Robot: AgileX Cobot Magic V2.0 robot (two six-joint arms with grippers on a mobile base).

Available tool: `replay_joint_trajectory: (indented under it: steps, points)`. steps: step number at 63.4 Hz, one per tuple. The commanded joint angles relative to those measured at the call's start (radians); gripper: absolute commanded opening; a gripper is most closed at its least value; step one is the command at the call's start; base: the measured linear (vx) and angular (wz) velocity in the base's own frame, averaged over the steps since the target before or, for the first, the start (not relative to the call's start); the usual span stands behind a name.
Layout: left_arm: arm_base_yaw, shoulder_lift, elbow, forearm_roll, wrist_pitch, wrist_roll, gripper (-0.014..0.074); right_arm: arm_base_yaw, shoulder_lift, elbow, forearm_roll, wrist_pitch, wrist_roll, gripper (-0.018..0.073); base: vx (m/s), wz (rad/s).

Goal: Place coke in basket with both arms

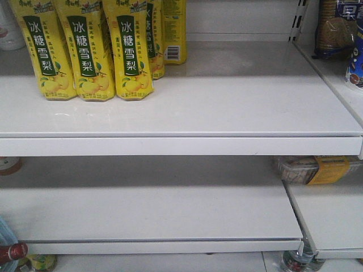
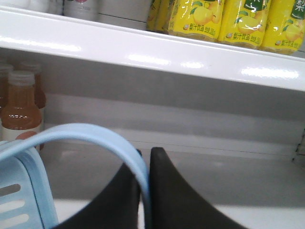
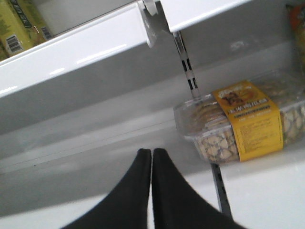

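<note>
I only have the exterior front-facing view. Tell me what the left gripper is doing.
Observer: The left gripper is shut on the basket handle, the pale blue bar pinched between its fingers.
Operator: Report the right one.
Observer: The right gripper is shut with nothing between its fingers.
Operator: Say what lies ahead of it.
Observer: A clear snack box with an orange label, on the shelf to the right of an upright rail.
Operator: Find me the coke.
Observer: No all-red bottle shows in either wrist view; by the basket stand only amber drink bottles.
</note>
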Motion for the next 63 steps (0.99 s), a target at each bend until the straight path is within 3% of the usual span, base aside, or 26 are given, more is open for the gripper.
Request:
replay_joint_trajectory:
  steps: [1,13,21,25,35,41,50,63]
  points:
    - [0.001,-0.02,-0.004,0.038,-0.161,0.03,-0.0006,-0.008,-0.02,0.011,-0.08,-0.122,-0.013,-0.0005,0.0,0.0]
    - [0.001,-0.02,-0.004,0.038,-0.161,0.03,-0.0006,-0.008,-0.02,0.011,-0.091,-0.16,-0.013,-0.0005,0.0,0.0]
    - [0.001,-0.02,-0.004,0.038,-0.161,0.03,-0.0006,-0.008,-0.02,0.011,-0.02,-0.167,-0.039,-0.0005,0.0,0.0]
    - [0.001,-0.02,-0.004,0.038,-0.161,0.03,-0.0006,-0.008,-0.019,0.011,0.061,-0.166,-0.099,-0.0005,0.0,0.0]
    - [0.001,-0.02,-0.004,0.038,-0.161,0.03,-0.0006,-0.017,-0.019,0.011,0.256,-0.2,-0.374,-0.0005,0.0,0.0]
    - [0.001,-0.02,-0.004,0.038,-0.161,0.03,-0.0006,-0.061,-0.019,0.011,0.327,-0.24,-0.435,-0.0005,0.0,0.0]
    - [0.001,-0.02,-0.004,0.038,-0.161,0.03,-0.0006,-0.126,-0.019,0.011,0.307,-0.253,-0.413,-0.0005,0.0,0.0]
    - [0.001,-0.02,-0.004,0.038,-0.161,0.03,-0.0006,-0.122,-0.019,0.011,0.298,-0.243,-0.416,-0.0005,0.0,0.0]
